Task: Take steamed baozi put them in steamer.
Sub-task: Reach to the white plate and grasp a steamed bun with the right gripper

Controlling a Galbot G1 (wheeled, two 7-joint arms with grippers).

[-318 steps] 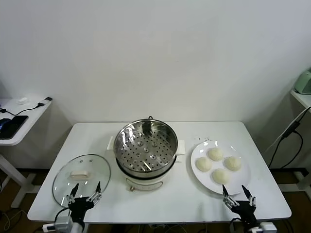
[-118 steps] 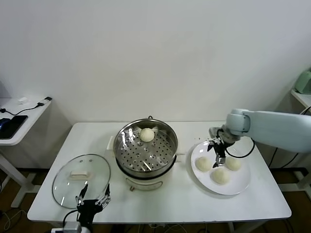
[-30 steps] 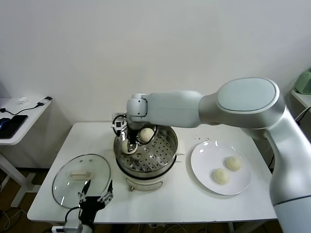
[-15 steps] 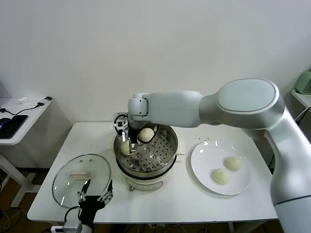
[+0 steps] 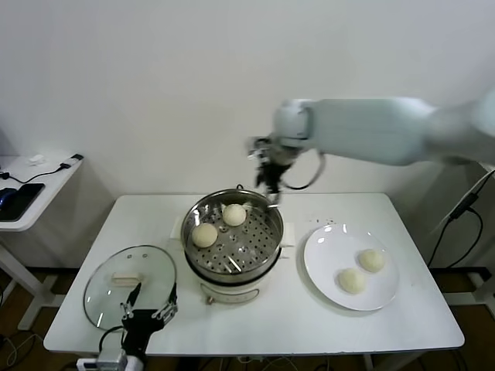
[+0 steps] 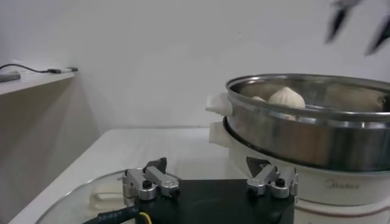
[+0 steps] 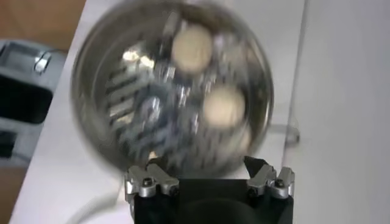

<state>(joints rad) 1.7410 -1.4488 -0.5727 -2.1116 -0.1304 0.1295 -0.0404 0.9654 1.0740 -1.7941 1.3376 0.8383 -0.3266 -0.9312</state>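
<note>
Since half a second earlier, the right tool (image 5: 270, 179) had lifted out of the steamer (image 5: 232, 236) and swung up above its far right rim, leaving a second bun behind on the perforated tray. Nearest the robot, the left tool (image 5: 148, 307) sat parked at the front edge of the surface (image 5: 271, 309), its fingers spread apart and holding nothing, partly over the near rim of the glass lid (image 5: 128, 284) lying flat at the left. On the white plate (image 5: 352, 267) at the right, two steamed baozi (image 5: 352, 280) remained, one nearer and one (image 5: 371, 260) just behind it, close but apart. Farther back, inside the steamer, one bun (image 5: 205, 234) rested at the left of the tray and another (image 5: 233, 214) toward the far side. Beyond them, the right tool hung empty, its fingers parted and pointing down.
</note>
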